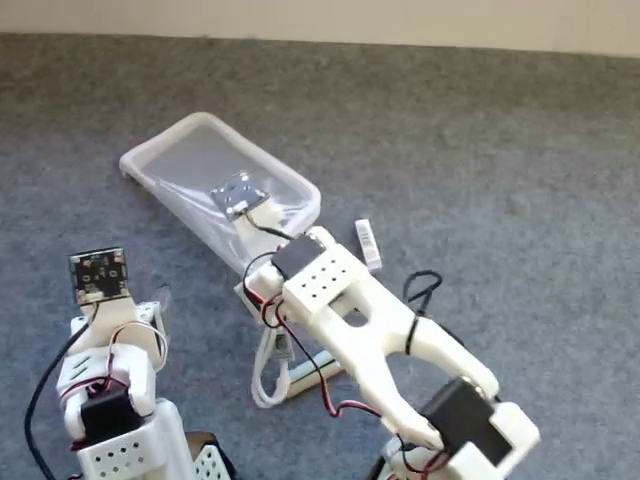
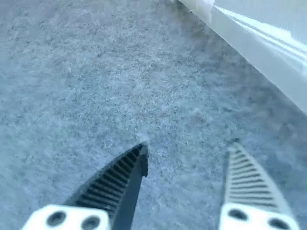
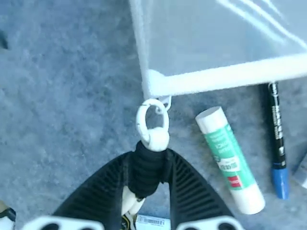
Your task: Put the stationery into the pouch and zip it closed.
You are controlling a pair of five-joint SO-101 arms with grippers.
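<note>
The pouch lies flat on the carpet. The glue stick and pen lie just outside its zip-pull end, their long axes pointing away from it. At that corner the right gripper, the nearer one, pinches the pull's black strap. The left gripper hangs wide open beside the pouch.

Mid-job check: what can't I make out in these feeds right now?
High view: the right arm covers the pouch mouth; open or zipped cannot be told.
High view: a shiny patch at the pouch is too blurred to identify.
Right wrist view: the right claw covers most of the black tab it grips; strap or zip pull, unclear.
Right wrist view: a grey item is cut off by the frame edge.
</note>
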